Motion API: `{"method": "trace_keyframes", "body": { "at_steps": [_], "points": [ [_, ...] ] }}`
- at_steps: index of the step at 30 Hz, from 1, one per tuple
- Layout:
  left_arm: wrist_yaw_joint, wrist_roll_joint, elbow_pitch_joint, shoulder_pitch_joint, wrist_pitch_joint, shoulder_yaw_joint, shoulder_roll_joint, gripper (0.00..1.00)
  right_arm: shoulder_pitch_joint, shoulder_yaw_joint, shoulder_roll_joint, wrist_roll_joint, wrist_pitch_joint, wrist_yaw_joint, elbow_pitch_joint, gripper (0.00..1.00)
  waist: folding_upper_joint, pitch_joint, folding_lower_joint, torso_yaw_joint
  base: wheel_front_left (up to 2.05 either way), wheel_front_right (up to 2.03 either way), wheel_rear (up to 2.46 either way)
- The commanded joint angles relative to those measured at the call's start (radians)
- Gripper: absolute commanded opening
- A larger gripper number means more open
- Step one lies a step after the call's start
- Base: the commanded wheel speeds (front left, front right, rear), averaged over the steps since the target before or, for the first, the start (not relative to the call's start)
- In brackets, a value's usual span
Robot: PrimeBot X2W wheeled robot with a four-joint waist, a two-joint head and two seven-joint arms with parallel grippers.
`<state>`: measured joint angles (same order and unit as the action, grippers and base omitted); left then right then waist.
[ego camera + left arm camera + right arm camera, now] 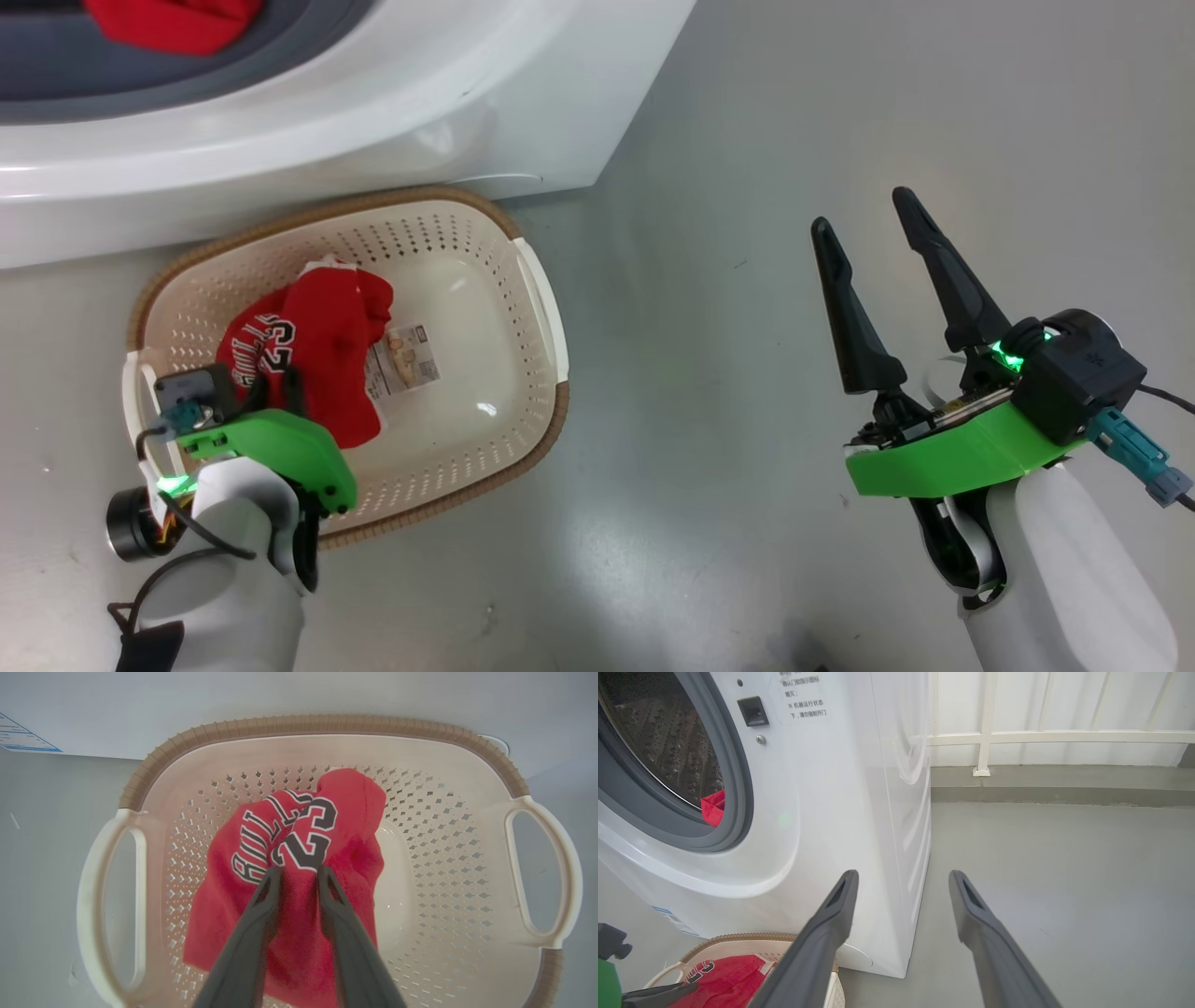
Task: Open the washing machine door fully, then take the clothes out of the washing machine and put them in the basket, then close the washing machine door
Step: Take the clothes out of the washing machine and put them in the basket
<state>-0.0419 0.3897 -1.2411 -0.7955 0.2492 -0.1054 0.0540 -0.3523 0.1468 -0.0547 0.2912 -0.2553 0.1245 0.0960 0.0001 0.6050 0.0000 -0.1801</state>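
- Left hand (pixel 299 873) straddles the red jersey (pixel 336 807) in the basket (pixel 308 217); grip unclear.
- Right hand (pixel 863 215) spread, empty, well apart.
- Another red garment (pixel 168 23) sits in the washing machine (pixel 373 121) beyond the basket, nearer the left hand.

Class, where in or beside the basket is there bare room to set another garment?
Free: right half of the cream perforated plastic basket, past the paper sticker; grey floor between it and the right tool. Crowded: its left half, where the left tool meets the crumpled red jersey.
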Motion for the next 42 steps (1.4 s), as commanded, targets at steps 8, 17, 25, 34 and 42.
{"method": "trace_keyframes", "body": {
  "at_steps": [8, 17, 25, 34, 42],
  "points": [
    [0.043, 0.030, -0.030, -0.011, -0.002, 0.021, 0.027, 1.00, 0.001, 0.010, 0.005, 0.009, -0.006, 0.006, -0.017, 1.00, -0.0001, -0.002, 0.0000, 0.006, 0.00, 0.00, 0.00],
    [0.056, 0.016, 0.052, 0.012, 0.012, 0.014, 0.025, 1.00, 0.013, 0.012, 0.005, 0.005, -0.006, 0.006, 0.000, 1.00, -0.0001, -0.066, 0.0000, 0.041, 0.00, 0.00, 0.00],
    [0.036, -0.041, 0.359, 0.177, 0.012, 0.048, 0.014, 1.00, 0.034, 0.005, 0.005, -0.018, -0.006, 0.006, 0.024, 1.00, -0.0001, -0.159, 0.0000, 0.083, 0.00, 0.00, 0.00],
    [0.022, -0.086, 0.660, 0.336, 0.012, 0.091, 0.001, 1.00, 0.058, -0.007, 0.005, -0.040, -0.006, 0.006, 0.053, 1.00, -0.0001, -0.266, 0.0000, 0.120, 0.00, 0.00, 0.00],
    [0.021, -0.101, 0.935, 0.495, 0.013, 0.119, -0.003, 1.00, 0.097, -0.009, 0.005, -0.040, -0.006, 0.006, 0.078, 1.00, -0.0001, -0.377, 0.0000, 0.127, 0.00, 0.00, 0.00]
  ]
}}
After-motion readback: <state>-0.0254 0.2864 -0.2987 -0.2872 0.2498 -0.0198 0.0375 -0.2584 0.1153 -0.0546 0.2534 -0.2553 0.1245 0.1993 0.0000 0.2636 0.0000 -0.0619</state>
